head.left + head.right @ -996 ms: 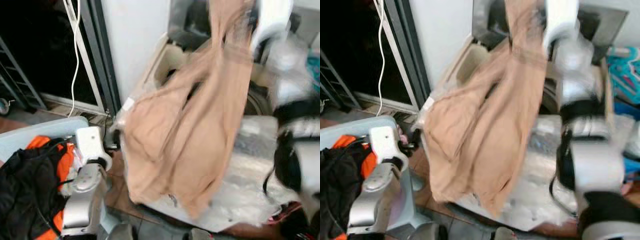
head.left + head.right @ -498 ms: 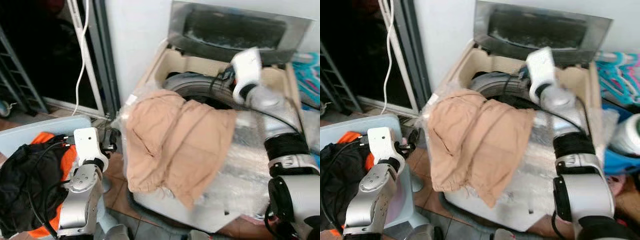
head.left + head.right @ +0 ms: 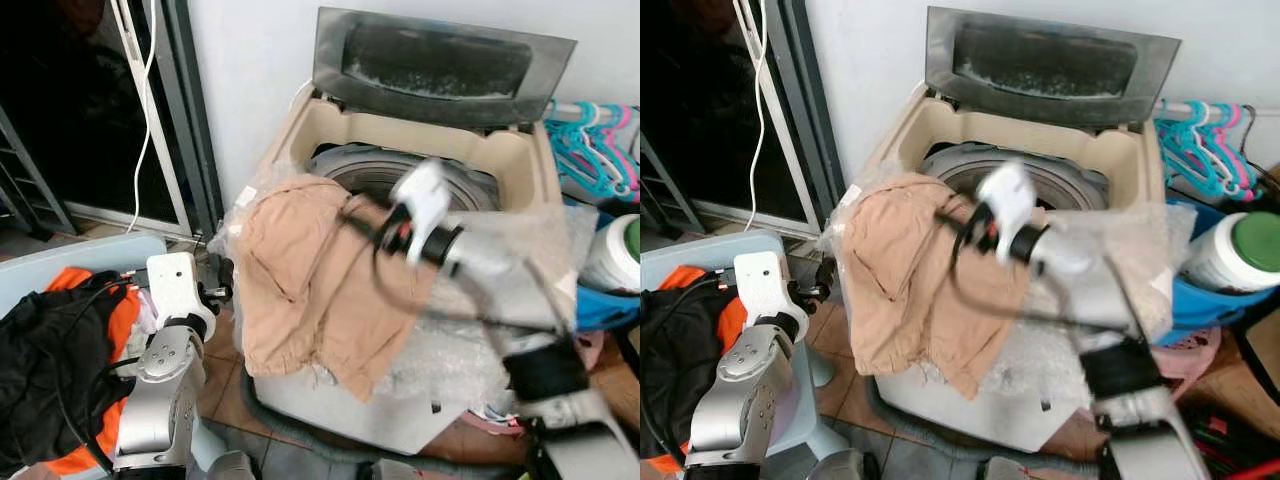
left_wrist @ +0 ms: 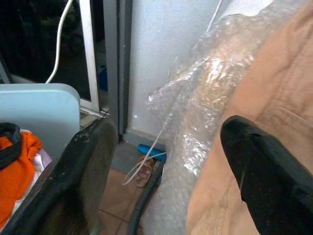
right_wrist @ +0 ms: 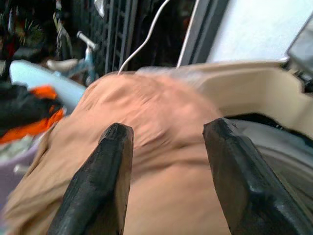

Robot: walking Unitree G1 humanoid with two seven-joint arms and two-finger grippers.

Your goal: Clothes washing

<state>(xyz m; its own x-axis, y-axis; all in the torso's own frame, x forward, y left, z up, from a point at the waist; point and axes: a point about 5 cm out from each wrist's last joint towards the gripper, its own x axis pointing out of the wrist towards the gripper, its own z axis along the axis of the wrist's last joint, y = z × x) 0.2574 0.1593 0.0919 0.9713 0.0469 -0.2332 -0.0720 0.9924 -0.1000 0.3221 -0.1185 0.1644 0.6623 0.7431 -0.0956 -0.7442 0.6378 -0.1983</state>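
Observation:
A beige garment [image 3: 310,270] lies draped over the front left edge of the open top-loading washing machine [image 3: 330,125], on bubble wrap, partly hanging down the front. My right arm [image 3: 470,255] reaches across the machine, blurred. In the right wrist view my right gripper [image 5: 168,127] hovers open just above the garment [image 5: 161,166], holding nothing. My left gripper [image 4: 166,127] is open beside the machine's left corner, near the bubble wrap [image 4: 205,98] and the garment's edge [image 4: 274,98]. A light blue chair with black and orange clothes [image 3: 60,340] stands at the left.
The machine's lid [image 3: 440,55] stands raised against the wall. Teal hangers [image 3: 585,145], a white bottle with a green cap [image 3: 615,250] and a blue tub [image 3: 600,305] crowd the right. A dark door frame [image 3: 190,120] with a white cable [image 3: 150,90] is at the left. A grey hose [image 3: 290,440] lies on the floor.
The right gripper held the garment high, then let it drop over the machine's front edge. The right arm has since swung down and left over it. The left arm stayed put.

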